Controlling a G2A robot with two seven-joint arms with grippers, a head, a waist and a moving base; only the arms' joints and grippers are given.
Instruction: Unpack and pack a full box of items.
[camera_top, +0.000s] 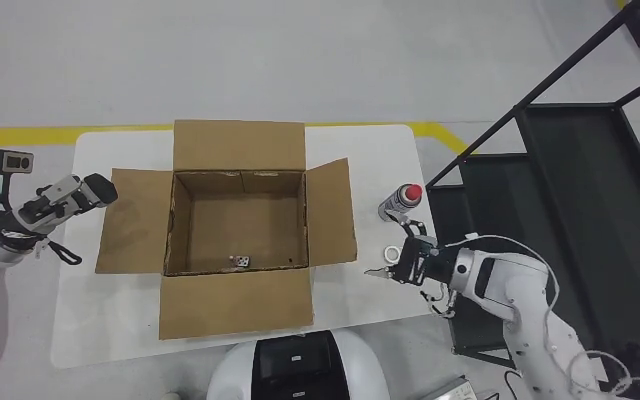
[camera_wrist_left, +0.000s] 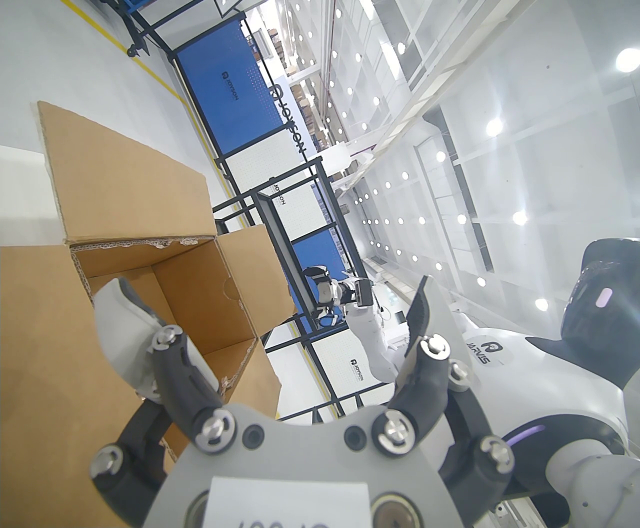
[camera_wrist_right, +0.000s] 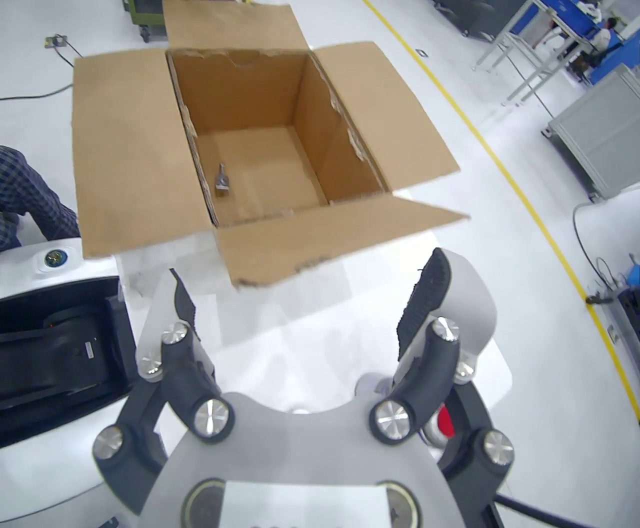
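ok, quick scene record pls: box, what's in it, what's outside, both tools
box: open, four flaps spread, on the table
inside: one small item on the floor, by the near wall
outside: red-capped can standing on the table, right of the box
left tool: open, empty, by the left flap
right tool: open, empty, over the table near the can

tiny item in box, unidentifiable
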